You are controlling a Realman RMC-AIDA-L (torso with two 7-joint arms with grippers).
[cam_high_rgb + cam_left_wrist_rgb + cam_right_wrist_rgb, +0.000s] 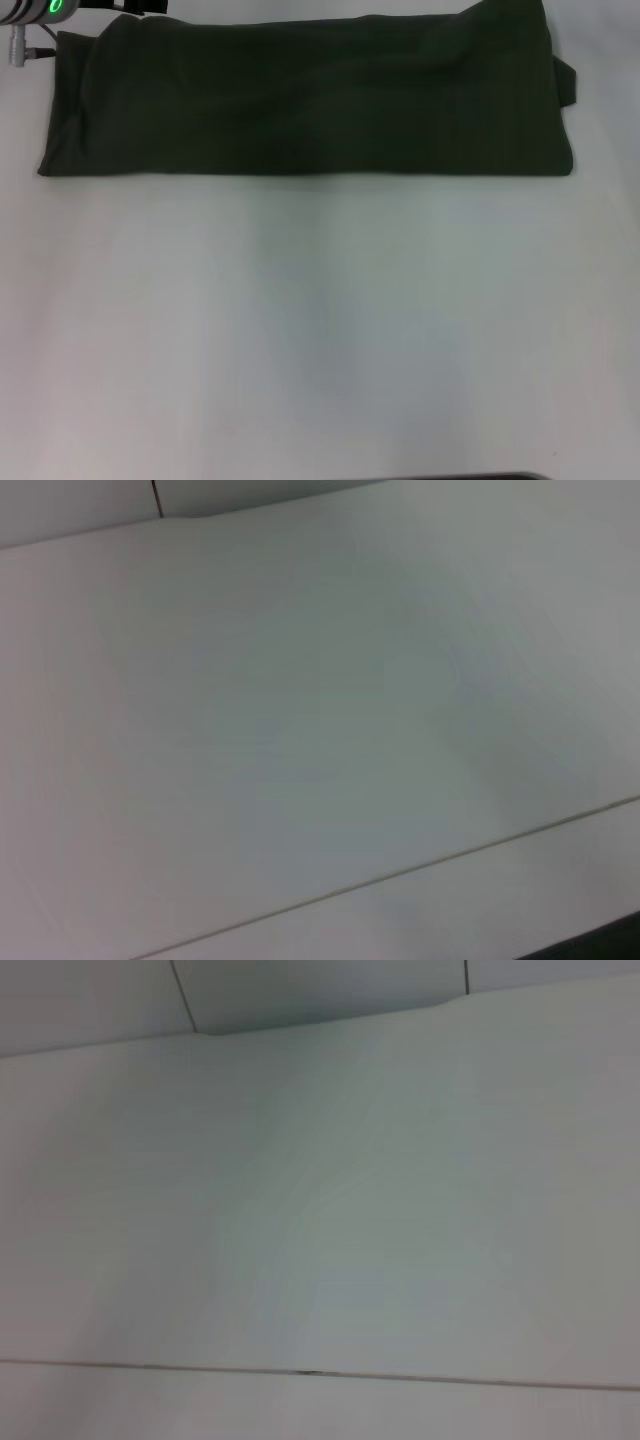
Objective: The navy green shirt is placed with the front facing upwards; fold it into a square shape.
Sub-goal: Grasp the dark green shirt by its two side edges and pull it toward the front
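The navy green shirt [300,100] lies across the far part of the white table [320,330] as a long, flat band, its straight front edge toward me. No lettering shows on it. A small flap of cloth [568,82] sticks out at its right end. Part of my left arm, with a green light, shows at the top left corner by the shirt's left end, but the left gripper [40,12] is out of view. My right gripper is out of view. Both wrist views show only bare table surface.
The white table spreads wide in front of the shirt. A thin seam line [400,875] crosses the table in the left wrist view, and a similar seam [320,1372] shows in the right wrist view. A dark edge [470,477] lies at the near side.
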